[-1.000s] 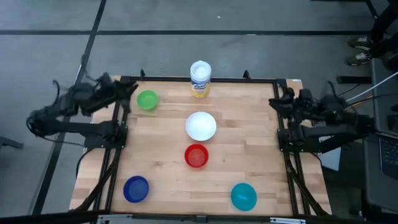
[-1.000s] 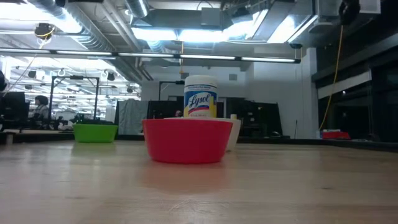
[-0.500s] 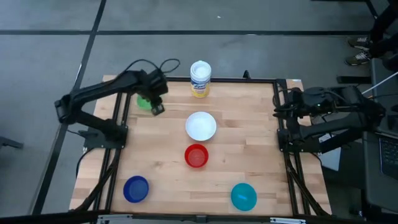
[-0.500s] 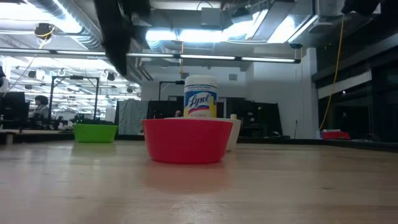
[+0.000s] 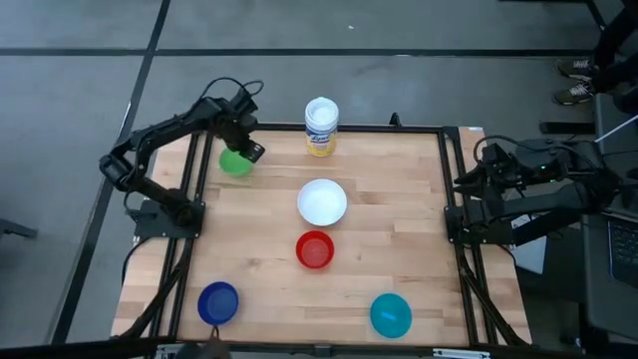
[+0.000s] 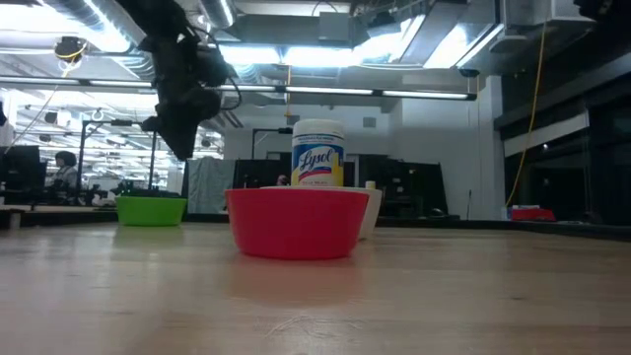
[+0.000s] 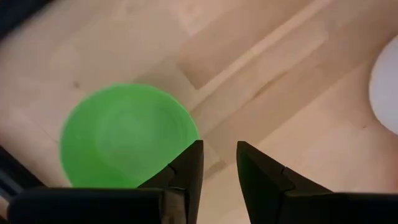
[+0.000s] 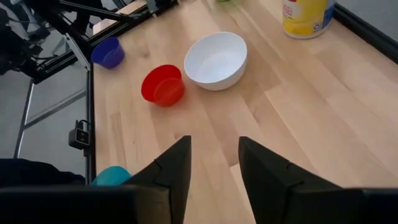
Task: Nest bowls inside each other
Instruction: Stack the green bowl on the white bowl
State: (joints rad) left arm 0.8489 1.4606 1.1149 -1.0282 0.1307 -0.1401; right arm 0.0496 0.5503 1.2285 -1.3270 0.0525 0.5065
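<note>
Five bowls rest on their bases on the wooden table: green at the far left, white and red in the middle, dark blue near left, teal near right. My left gripper points down, open, and hangs above the green bowl's right rim; the low view shows this gripper well clear of the bowl. My right gripper is open and holds nothing, raised at the table's right edge.
A white canister with a yellow label stands at the far edge, behind the white bowl. Dark frame rails run along the left and right table edges. Bare wood lies between the bowls.
My left arm has swung from beyond the table's left edge in over the far left corner. Its gripper has tipped to point down and come lower over the green bowl. My right arm has drawn back a little toward the right edge. No bowl has moved.
</note>
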